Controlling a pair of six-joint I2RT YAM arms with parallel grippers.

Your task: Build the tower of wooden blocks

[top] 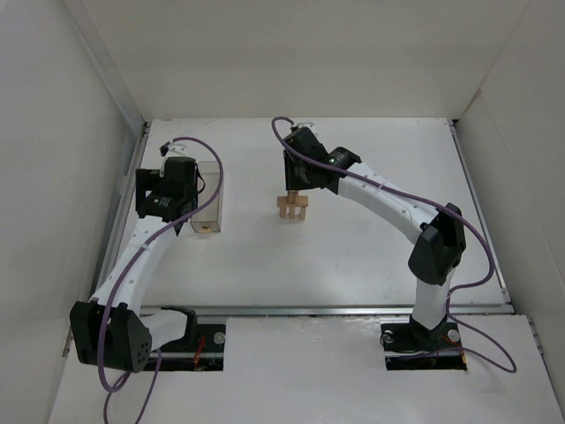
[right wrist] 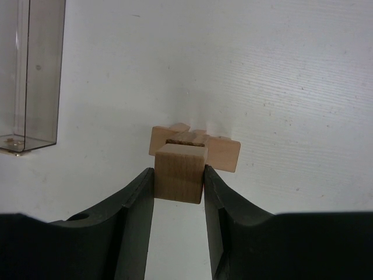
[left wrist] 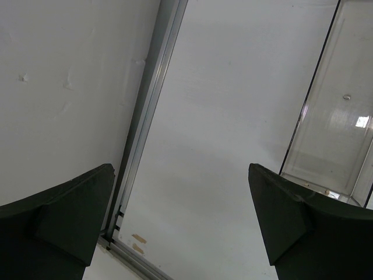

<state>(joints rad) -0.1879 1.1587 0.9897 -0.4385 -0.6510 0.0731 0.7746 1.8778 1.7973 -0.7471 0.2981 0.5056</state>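
In the right wrist view a small tan wood cube [right wrist: 179,178] sits clamped between the two dark fingers of my right gripper [right wrist: 179,170]. Directly beyond and below it stands the tower [right wrist: 221,153], of tan wood blocks with a flat crosspiece on top. From above, the tower [top: 292,210] stands mid-table with the right gripper [top: 294,191] right over it. Whether the cube touches the crosspiece I cannot tell. My left gripper [left wrist: 180,198] is wide open over bare table, holding nothing.
A clear plastic box [top: 209,196] stands left of the tower, close to the left gripper [top: 179,223]; it shows as the clear box [left wrist: 332,116] in the left wrist view and as the box [right wrist: 35,70] in the right wrist view. A metal rail [left wrist: 145,116] edges the table on the left.
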